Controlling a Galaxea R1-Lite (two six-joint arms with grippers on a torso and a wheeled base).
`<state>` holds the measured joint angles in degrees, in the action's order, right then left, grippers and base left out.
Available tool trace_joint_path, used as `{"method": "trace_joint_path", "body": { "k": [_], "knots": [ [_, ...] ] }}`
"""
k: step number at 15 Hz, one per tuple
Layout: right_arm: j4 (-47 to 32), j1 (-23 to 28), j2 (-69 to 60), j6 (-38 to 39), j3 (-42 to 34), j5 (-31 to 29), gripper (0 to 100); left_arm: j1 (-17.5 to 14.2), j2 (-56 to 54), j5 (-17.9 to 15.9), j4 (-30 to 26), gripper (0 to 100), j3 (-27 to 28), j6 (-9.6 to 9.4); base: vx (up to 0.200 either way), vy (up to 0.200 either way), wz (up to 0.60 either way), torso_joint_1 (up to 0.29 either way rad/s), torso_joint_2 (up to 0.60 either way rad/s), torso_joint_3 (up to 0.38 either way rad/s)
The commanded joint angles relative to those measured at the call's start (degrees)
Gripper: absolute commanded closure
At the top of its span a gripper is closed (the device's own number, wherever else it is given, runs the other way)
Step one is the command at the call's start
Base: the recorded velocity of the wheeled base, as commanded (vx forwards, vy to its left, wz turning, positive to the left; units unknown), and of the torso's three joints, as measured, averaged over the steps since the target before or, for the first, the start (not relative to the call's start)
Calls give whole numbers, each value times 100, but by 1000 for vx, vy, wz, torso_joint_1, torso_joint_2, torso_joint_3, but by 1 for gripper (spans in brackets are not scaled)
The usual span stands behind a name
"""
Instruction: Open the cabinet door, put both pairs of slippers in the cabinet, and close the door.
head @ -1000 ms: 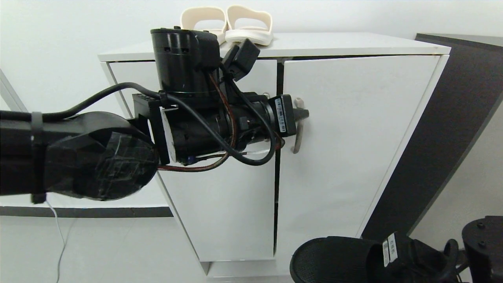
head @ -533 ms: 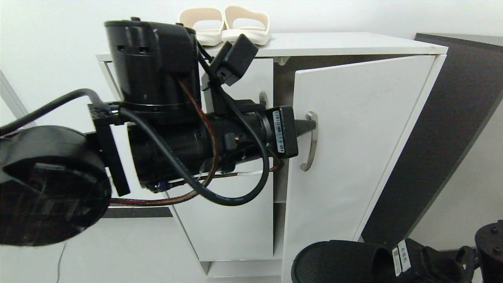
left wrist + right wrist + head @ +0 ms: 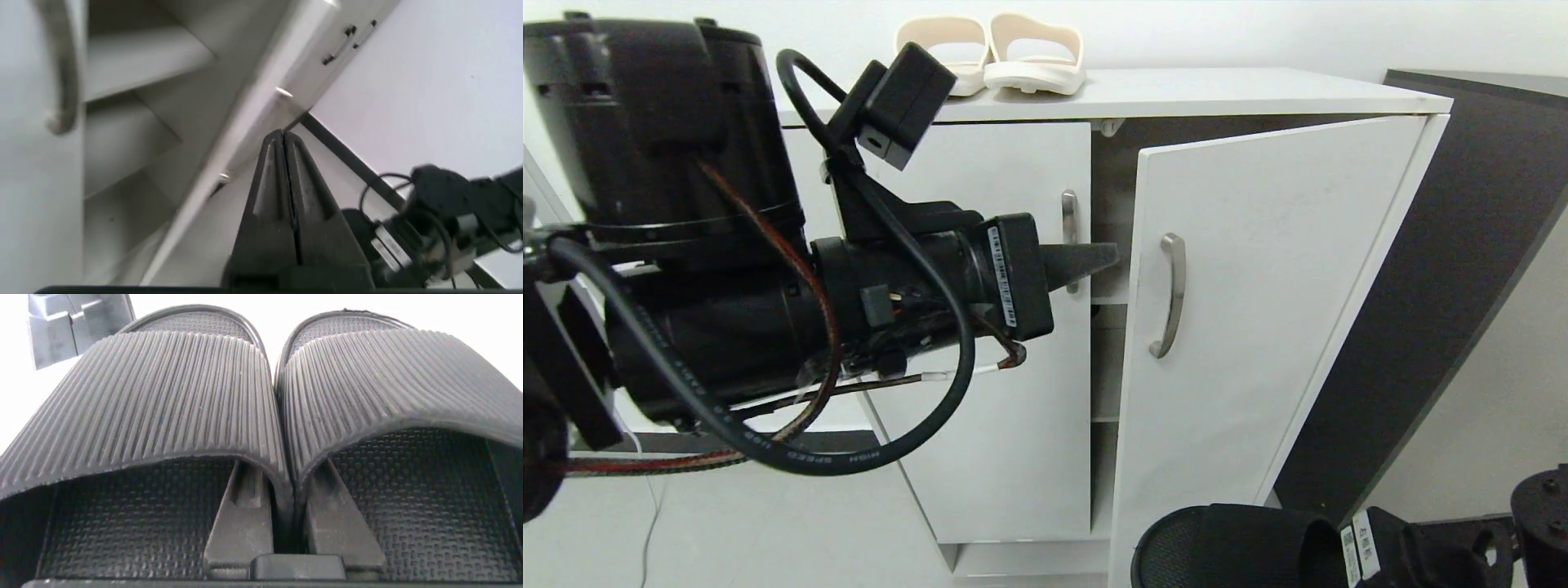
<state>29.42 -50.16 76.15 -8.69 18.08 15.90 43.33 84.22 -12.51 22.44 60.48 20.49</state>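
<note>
1. The fingers (image 3: 268,192) of the left gripper (image 3: 1094,260) are pressing flat against each other and gripping nothing. Their tip is hovering just in front of the cabinet (image 3: 1258,86), at the dark gap between its two doors.
2. The fingers (image 3: 239,514) of the right gripper (image 3: 284,486) are reaching one into each of the black slippers (image 3: 270,400). They are pinching the two adjoining inner walls together, so the pair is hanging side by side, low before the cabinet's right door (image 3: 1258,343).
3. The right door is standing partly open, swinging out from the cabinet front, with its right handle (image 3: 1170,294) clear of the left gripper.
4. The left door (image 3: 996,392) is lying shut against the cabinet, and its left handle (image 3: 1068,237) is showing just behind the left gripper.
5. Shelves (image 3: 1104,359) are showing inside the cabinet through the gap.
6. The cream slippers (image 3: 992,49) are resting side by side on the cabinet's top surface, above the left door.
</note>
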Motion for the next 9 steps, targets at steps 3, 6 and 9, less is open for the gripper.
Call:
{"method": "trace_joint_path", "body": {
  "k": [3,6,9],
  "knots": [
    [3,-11,13,-124,-50,1,100,-342,595,-32,15,100,500,69,0,0,0,0,0,0],
    [3,-99,-4,-124,-76,1,100,-395,1105,-15,15,100,983,403,0,0,0,0,0,0],
    [3,-134,-4,-133,-85,1,100,-404,1342,29,129,100,1142,403,0,0,0,0,0,0]
  ]
}}
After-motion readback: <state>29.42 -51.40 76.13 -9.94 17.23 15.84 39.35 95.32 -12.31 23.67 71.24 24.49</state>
